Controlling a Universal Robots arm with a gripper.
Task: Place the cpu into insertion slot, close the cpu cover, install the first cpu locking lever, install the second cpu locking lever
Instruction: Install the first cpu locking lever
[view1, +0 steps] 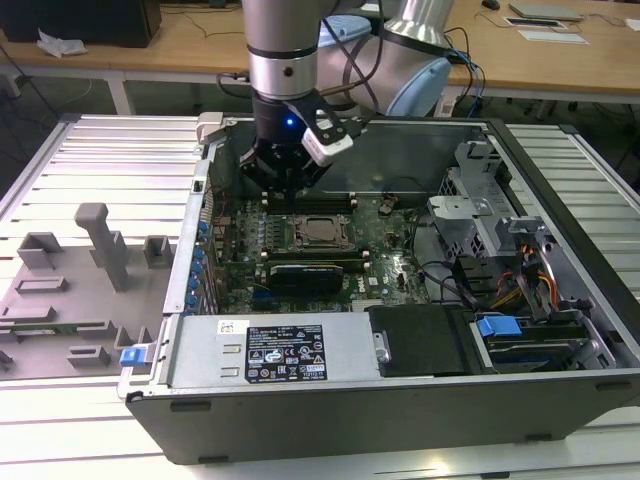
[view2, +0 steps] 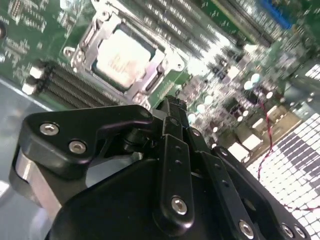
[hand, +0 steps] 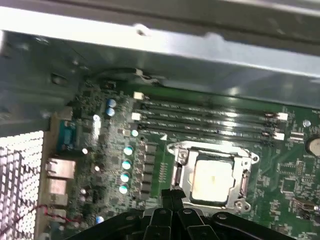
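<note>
The cpu (view2: 122, 55) (hand: 212, 180) lies flat in the insertion slot (view1: 318, 232) on the green board, its pale metal top facing up. The cpu cover (view2: 86, 44) (hand: 178, 171) lies down around it as a silver frame. My gripper (view1: 287, 188) (view2: 173, 106) (hand: 172, 194) hangs just above the board beside the slot, on the side toward the exterior view's left and the case's far wall. Its black fingers are shut together with nothing between them. The locking levers lie down flat along the frame's sides.
Long memory slots (hand: 210, 117) run past the socket. A row of blue-topped capacitors (hand: 126, 165) and rear ports (hand: 57, 175) flank it. A black card (view1: 305, 272) sits nearer the power supply (view1: 265, 350). Drive bays and cables (view1: 520, 270) fill the exterior view's right. A grey fixture tray (view1: 70, 290) lies at its left.
</note>
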